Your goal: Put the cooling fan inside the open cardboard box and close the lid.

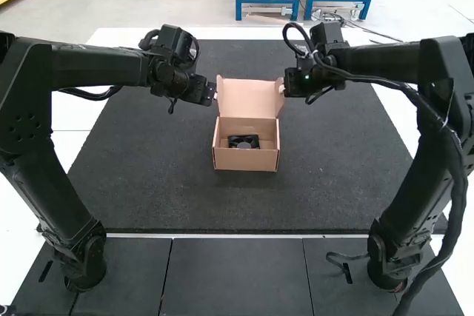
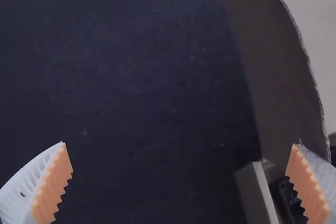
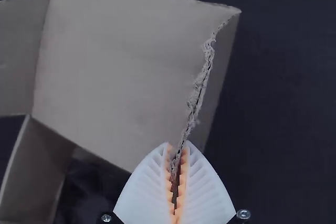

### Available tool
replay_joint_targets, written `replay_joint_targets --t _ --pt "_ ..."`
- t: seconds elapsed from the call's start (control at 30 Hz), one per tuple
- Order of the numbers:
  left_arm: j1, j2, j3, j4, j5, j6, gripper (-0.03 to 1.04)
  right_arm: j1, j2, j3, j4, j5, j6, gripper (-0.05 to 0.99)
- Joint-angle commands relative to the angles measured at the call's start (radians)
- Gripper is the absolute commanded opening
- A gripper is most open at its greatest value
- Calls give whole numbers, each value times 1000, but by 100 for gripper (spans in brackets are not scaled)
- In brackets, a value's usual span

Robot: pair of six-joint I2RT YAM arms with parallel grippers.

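Surface: black mat (image 1: 148, 183) on white table (image 1: 70, 116). Item, right fingers (image 3: 202, 187): clamped on torn side edge of raised lid (image 1: 248, 96). Item, left fingers (image 2: 50, 182): apart, at lid's opposite edge. Item, cardboard box (image 1: 246, 157): mid-mat, open, cooling fan (image 1: 243, 140) lying inside.

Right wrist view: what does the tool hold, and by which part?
The right tool is shut on the lid, pinching its side edge. The left tool is open and holds nothing.
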Motion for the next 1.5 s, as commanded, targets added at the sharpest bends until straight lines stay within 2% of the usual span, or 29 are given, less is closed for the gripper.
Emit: replay_joint_targets --t 0.0,0.2,0.7,1.17,1.47 --pt "-7 -7 29 1 14 -10 96 42 8 -53 -29 -43 14 -2" --pt "-8 -9 18 1 15 -10 96 46 -21 -85 -27 -43 20 -2" --pt "-59 -41 -14 -22 40 -18 96 81 -109 -199 -23 -57 34 -2" --pt "-59 -144 -90 -73 38 -12 96 106 -164 -256 -27 -74 46 -2" --pt "-60 -185 -140 -73 41 -10 96 135 -173 -306 -24 -80 46 -2"
